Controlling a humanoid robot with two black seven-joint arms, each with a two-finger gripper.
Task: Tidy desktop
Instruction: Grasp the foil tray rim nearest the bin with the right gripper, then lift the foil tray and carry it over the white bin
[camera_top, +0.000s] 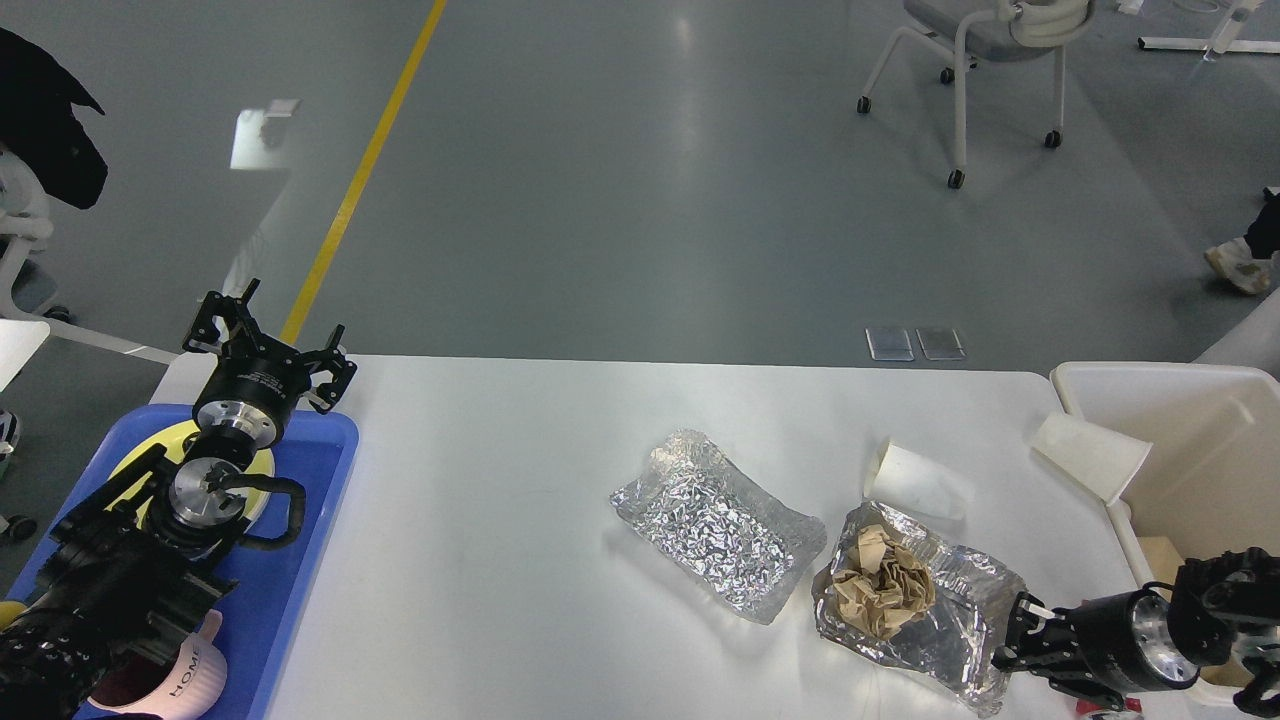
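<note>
Desktop: white, matte, rounded far corners, spanning the view's lower half. Carries two crumpled foil trays, a tipped paper cup. Left gripper spread wide above blue tray. Right gripper at foil edge, closed on it

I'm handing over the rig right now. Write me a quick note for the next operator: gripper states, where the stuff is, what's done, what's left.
Left gripper: open, empty, raised over the far end of the blue tray.
Right gripper: at the near right edge of the foil tray holding crumpled brown paper; it is closed and grips that edge.
On the desktop: an empty foil tray, the foil tray with the paper, and a white paper cup lying on its side.
Done: a second paper cup lies on the rim of the beige bin; a yellow plate and a pink mug are in the blue tray.
Left: both foil trays, the paper and the first cup.
</note>
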